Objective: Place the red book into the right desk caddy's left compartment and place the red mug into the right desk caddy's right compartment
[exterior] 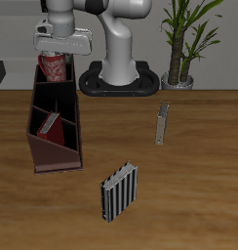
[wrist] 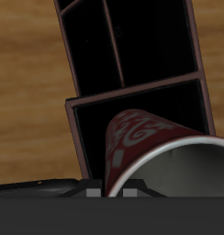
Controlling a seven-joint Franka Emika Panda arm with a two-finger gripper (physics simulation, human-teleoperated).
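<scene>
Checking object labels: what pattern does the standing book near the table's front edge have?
Black-and-white vertical stripes on the striped book; clearest in the exterior view.

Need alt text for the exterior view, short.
A robot arm's gripper holds the red mug over the far end of the desk caddy, above its right compartment. The red book leans inside the left compartment; a striped book stands nearer the table's front edge.
</scene>
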